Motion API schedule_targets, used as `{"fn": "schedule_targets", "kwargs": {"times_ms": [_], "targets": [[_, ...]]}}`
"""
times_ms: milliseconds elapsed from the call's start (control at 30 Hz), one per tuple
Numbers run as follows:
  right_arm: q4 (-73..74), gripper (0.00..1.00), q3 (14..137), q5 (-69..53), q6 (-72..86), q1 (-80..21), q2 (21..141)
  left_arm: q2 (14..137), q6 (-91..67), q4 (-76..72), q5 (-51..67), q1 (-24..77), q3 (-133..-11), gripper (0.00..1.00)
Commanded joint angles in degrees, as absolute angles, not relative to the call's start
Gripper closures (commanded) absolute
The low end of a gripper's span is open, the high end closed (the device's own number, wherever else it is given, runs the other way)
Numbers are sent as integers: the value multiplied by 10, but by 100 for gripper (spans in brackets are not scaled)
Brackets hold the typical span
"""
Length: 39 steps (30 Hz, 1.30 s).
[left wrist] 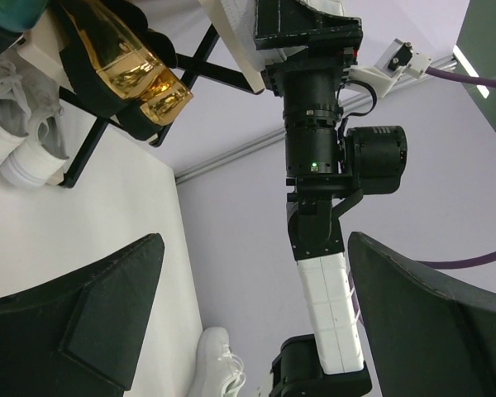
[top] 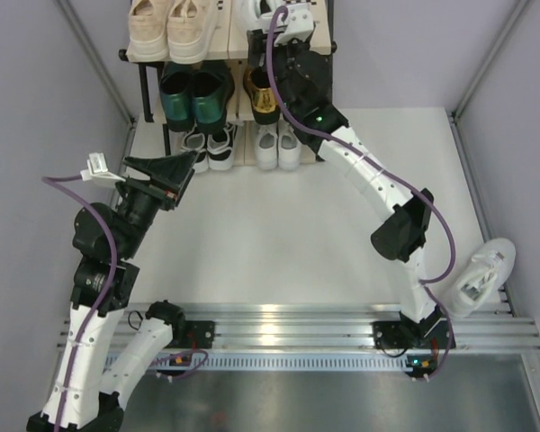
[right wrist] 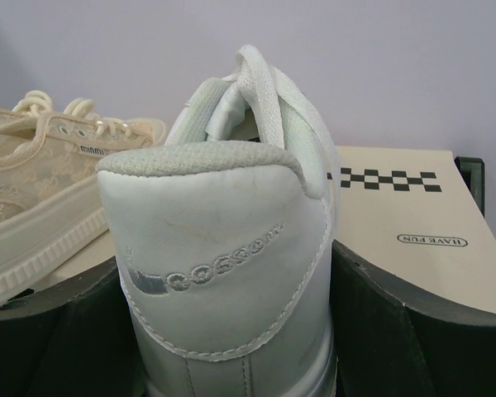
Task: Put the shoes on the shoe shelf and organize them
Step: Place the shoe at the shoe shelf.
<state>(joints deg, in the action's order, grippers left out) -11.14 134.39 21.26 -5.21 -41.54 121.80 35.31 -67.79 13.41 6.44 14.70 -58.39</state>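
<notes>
The shoe shelf stands at the table's far edge. Beige sneakers sit on its top tier at the left. Green loafers and gold loafers sit on the middle tier. Black-and-white sneakers and white lace-ups sit at the bottom. My right gripper is over the top tier's right side, shut on a chunky white sneaker's heel beside a beige sneaker. The other chunky white sneaker lies at the table's right edge. My left gripper is open and empty.
The top board with its checkered strip is bare to the right of the held sneaker. The left wrist view shows the right arm, the gold loafers and the loose white sneaker. Grey walls enclose the table.
</notes>
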Motion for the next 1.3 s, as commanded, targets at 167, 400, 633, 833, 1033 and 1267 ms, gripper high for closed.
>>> {"fn": "schedule_targets", "kwargs": {"times_ms": [167,400,633,833,1033,1267], "targets": [[-190,39,1383,207,-53,-435,1215,331,-680,140,52,144,-573,2],[-189,23,1383,183,-40,-441,1211,319,-685,140,50,144,-563,2],[-194,13,1385,180,-46,-454,1217,306,-687,147,47,144,-559,2],[-195,6,1385,178,-47,-455,1219,300,-691,146,45,144,-553,2],[-191,2,1383,182,-52,-455,1222,300,-691,145,46,144,-552,2],[-185,1,1357,137,-47,-450,1197,296,-692,145,46,144,-549,2]]}}
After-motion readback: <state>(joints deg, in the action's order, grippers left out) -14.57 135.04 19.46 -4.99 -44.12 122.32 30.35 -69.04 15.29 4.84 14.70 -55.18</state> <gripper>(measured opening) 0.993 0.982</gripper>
